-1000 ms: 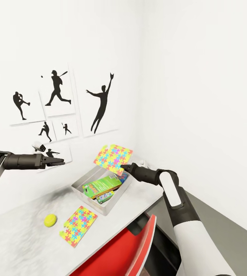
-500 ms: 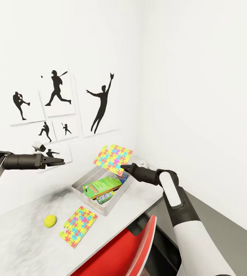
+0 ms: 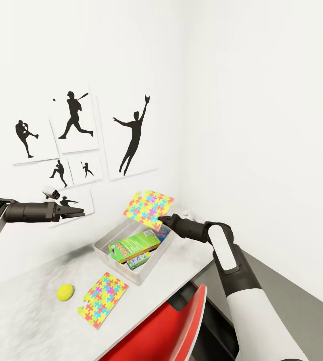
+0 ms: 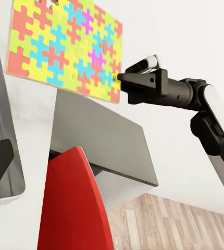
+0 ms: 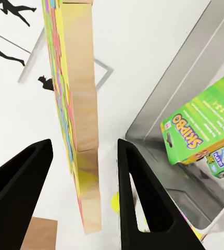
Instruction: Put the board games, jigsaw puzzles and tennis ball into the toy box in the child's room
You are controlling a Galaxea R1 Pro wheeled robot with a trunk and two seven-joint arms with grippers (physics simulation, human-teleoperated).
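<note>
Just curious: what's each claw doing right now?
Left gripper: holds nothing; open or shut cannot be told.
Right gripper: holding a puzzle by its edge.

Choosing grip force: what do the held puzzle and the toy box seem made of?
The held jigsaw puzzle looks like wood: its edge shows pale tan grain under a matte printed face. The toy box looks like smooth, faintly glossy light grey plastic, though it may be metal.

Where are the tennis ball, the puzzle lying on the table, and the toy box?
tennis ball (image 3: pixel 65 291), head view, middle of the ball.
puzzle on the table (image 3: pixel 102 300), head view, centre of its coloured face.
toy box (image 3: pixel 102 244), head view, grey near-left rim.
</note>
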